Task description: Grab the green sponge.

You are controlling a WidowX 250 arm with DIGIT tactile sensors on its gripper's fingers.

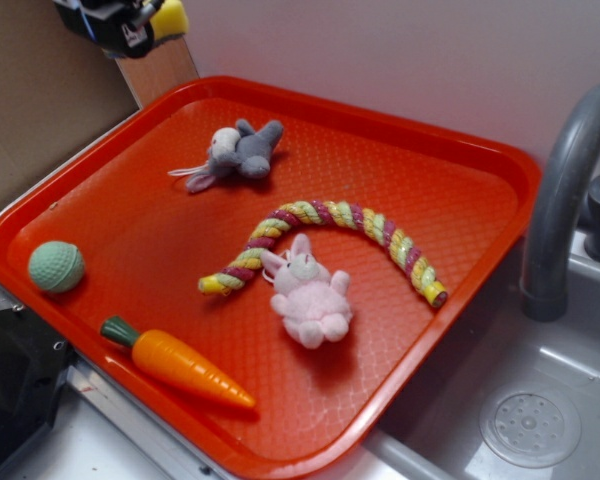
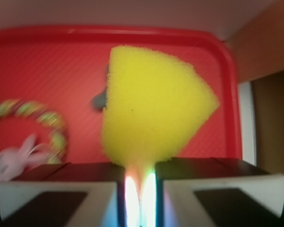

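The green sponge (image 2: 154, 104) is a bright yellow foam block that fills the middle of the wrist view. My gripper (image 2: 139, 182) is shut on its lower end, the jaws squeezing the foam thin between them. In the exterior view the gripper (image 1: 138, 28) hangs high above the far left corner of the red tray (image 1: 460, 150), with the sponge (image 1: 169, 18) showing as a yellow lump beside it. The sponge is lifted clear of the tray.
On the tray lie a grey plush toy (image 1: 238, 152), a striped rope (image 1: 330, 235), a pink plush rabbit (image 1: 310, 298), a plastic carrot (image 1: 180, 362) and a pale green ball (image 1: 56, 266). A grey tap (image 1: 570, 190) and sink (image 1: 530, 425) stand right.
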